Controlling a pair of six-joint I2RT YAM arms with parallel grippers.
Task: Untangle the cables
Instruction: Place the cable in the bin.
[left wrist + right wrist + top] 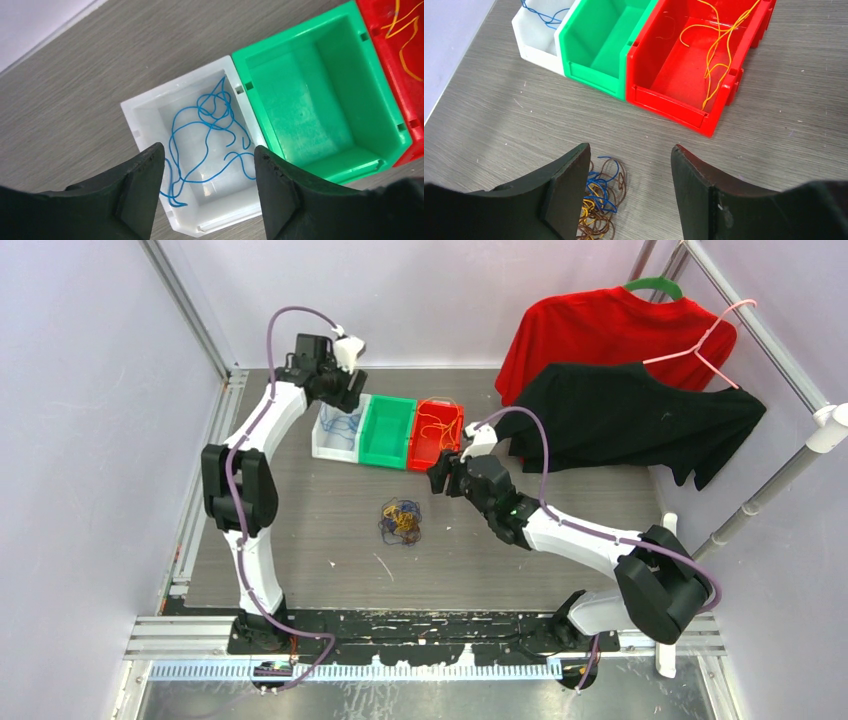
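Top view had the tangled clump (401, 521) of blue, orange and brown cables on the table (320, 540). Colour sorting, I'd guess: blue cable (210, 130) lay in white bin (145, 117), orange cables (719, 45) in red bin (669, 107). Over the white bin the left gripper (209, 190) hung wide, empty; right gripper (630, 190) wide, empty, by the red bin's front right corner. All views resolved single strands

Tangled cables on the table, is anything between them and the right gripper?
Nothing visible. The right gripper hangs open well above the table, behind and right of the tangle, with only tabletop around it.
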